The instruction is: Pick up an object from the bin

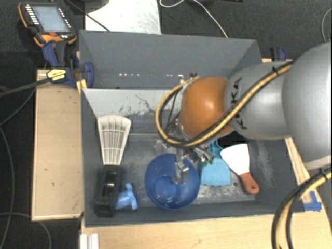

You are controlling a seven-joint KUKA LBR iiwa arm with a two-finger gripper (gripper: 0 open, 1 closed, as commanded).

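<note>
Lower centre of the frame: gripper directly above the blue bowl, tip within its rim. Wide or narrow, cannot tell. Round, so no long axis; probably a straight drop onto the rim.

Counting through the bin now: one blue bowl, one white ribbed fan-shaped piece, one black blocky item, one small blue piece, one light-blue sponge, one white scraper with a reddish-brown handle. Six things, no duplicates.
</note>
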